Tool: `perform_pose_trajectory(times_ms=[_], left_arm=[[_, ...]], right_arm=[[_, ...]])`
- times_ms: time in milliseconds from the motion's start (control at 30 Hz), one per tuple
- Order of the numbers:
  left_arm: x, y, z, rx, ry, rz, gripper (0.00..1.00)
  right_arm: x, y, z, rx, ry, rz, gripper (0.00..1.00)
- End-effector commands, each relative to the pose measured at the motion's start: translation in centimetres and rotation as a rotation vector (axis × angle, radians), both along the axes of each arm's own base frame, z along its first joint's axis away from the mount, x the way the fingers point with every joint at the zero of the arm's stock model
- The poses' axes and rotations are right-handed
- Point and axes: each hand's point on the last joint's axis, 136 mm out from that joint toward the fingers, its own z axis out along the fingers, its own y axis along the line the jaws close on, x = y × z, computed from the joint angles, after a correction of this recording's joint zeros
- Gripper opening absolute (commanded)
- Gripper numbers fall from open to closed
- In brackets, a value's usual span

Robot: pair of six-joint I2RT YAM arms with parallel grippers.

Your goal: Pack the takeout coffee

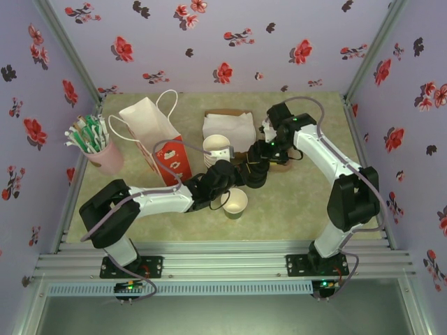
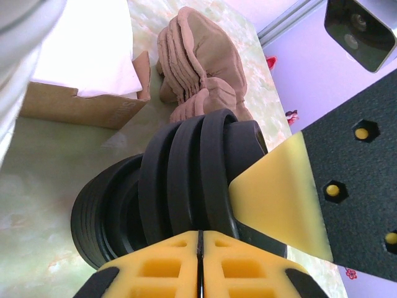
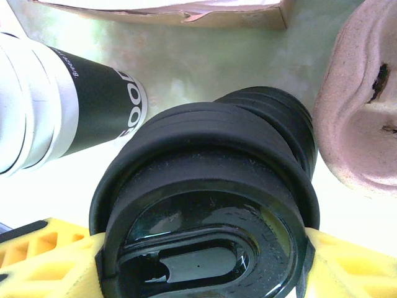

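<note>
Takeout cup: one single paper cup [image 1: 235, 202], on the green table [image 1: 300, 209] just in front of the left forearm, on the near side of both grippers and apart from them.
Cup's pose: upright, long axis vertical, open mouth facing up with the cream inside showing, no lid on it.
Cup stack: one nested stack [image 1: 216, 150] behind the left arm; how many cups cannot be counted.
Lids: one stack of black lids [image 3: 205, 186], several deep, exact number unclear, held roughly upright but tilted with the drinking-slot face toward the right wrist camera.
Right gripper [image 3: 198, 242]: jaws wide, one yellow finger [image 3: 43, 254] pressed on each side of the lid stack, gripping it.
Left gripper [image 2: 198, 239]: yellow pads closed together, tips right against the nearest lid rim; whether a rim is pinched cannot be told.
Pulp carriers: one nested pile of brown cup carriers [image 2: 198, 68], beyond the lids.
Napkin box: one cardboard box [image 2: 80, 108] with white napkins.
Bag: one white and red paper bag [image 1: 155, 136], standing open.
Pink holder: one pink cup [image 1: 103, 157] of straws and sachets, far left.
</note>
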Motion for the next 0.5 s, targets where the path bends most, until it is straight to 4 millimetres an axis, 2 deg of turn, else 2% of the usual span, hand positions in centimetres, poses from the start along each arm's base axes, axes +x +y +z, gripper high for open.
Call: perform_pose_trajectory(times_ms=[0,200,467], left_arm=[[-2.0,5.1,-11.1,0.243,0.286,0.086,0.09],[-2.0,5.2,-11.5,0.25,0.297,0.093,0.09],[-1.9,4.8,-11.8,0.247,0.304,0.085,0.09]], right_arm=[[0.2,0.6,1.5,0.055,-0.014,-0.004,0.62],[0.1,0.1,1.8,0.058,-0.021,-0.014,0.62],[0.5,-0.7,-0.1,-0.014,-0.001,-0.024,0.62]])
